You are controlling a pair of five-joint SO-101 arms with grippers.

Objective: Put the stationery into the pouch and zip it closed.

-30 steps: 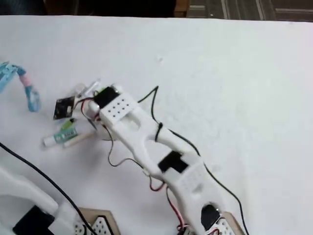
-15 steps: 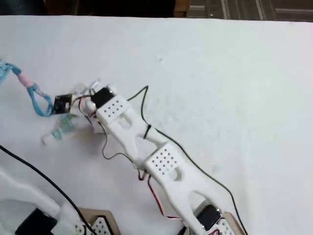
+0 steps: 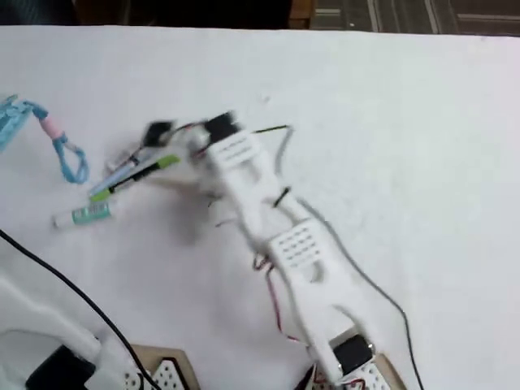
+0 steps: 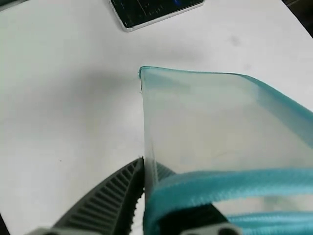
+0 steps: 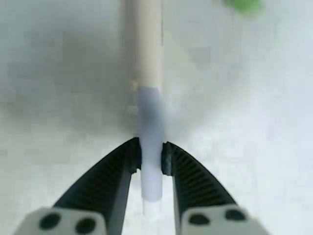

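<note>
A: Right wrist view first. State of the claw?
B: The right gripper (image 5: 150,152) is narrowed onto one beige pen (image 5: 148,49). Both ribbed pads touch its pale cap end, with no gap beyond the pen's own width. The barrel runs straight away from the claw over the white table (image 5: 254,107). One green blob (image 5: 242,6) sits at the far edge, too blurred to name.

A: Left wrist view?
B: The left gripper (image 4: 146,169) is clenched on the pouch (image 4: 210,122). One ribbed finger (image 4: 110,203) presses the outer face at a corner edge, and the other shows dimly through the clear wall. The teal zip band is nearest the camera. Count: one pouch, and one dark-screened phone (image 4: 151,7) well apart on the table.

A: High view?
B: The right arm (image 3: 284,244) stretches from the near edge toward the left. Its claw end is blurred, so the grip is unreadable here. The pouch sits at the table's left edge, with one blue strap (image 3: 69,158) and its pink bead trailing from it.

A: Stationery count?
B: One green-and-black pen (image 3: 142,169), one pale stick (image 3: 120,161) just beside it and one white-and-teal tube (image 3: 81,216) lying apart, nearer the bases. I cannot tell whether the pale stick is the gripped pen. Arms: two. The left arm (image 3: 36,321) is at the lower left corner with one black cable (image 3: 81,301).
</note>
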